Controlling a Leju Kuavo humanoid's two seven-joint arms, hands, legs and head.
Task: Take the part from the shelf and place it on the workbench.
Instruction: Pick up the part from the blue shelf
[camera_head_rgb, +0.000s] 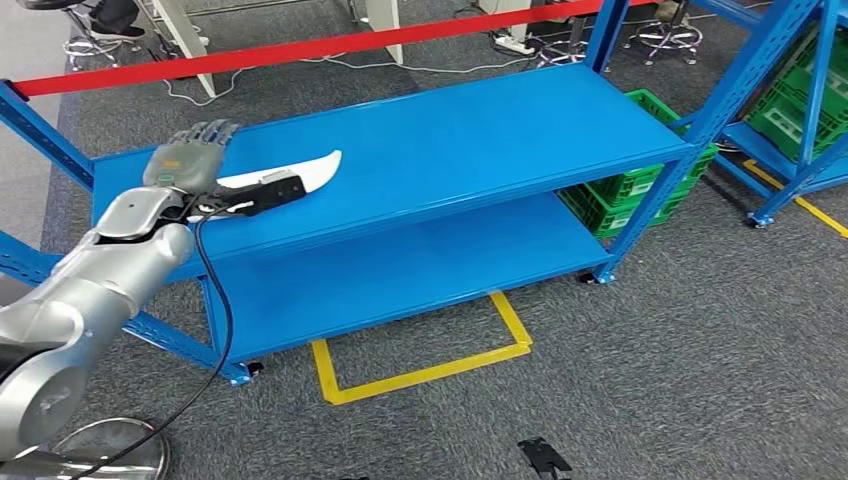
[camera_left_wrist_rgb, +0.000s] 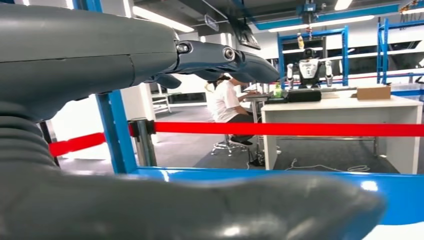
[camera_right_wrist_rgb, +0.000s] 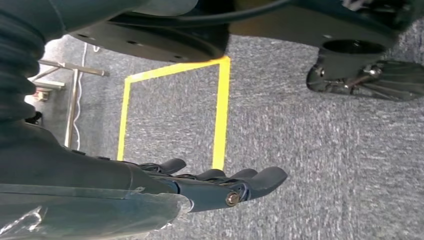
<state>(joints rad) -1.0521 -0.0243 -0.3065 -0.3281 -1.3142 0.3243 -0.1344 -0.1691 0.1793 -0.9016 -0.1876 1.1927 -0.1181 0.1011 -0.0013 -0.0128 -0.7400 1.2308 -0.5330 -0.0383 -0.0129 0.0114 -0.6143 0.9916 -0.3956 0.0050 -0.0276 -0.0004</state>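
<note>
Part lies on the shelf, ungrasped; our left robot hand hovers beside it, fingers spread; carrying remains.

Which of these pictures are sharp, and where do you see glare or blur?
Head view: evenly lit and sharp, with soft sheen on the blue shelf and the white part clear. Left wrist view: the left hand close to the lens is blurred, the ceiling lights are overexposed, and the red barrier tape is fairly sharp. Right wrist view: the right hand and carpet are slightly soft.
</note>
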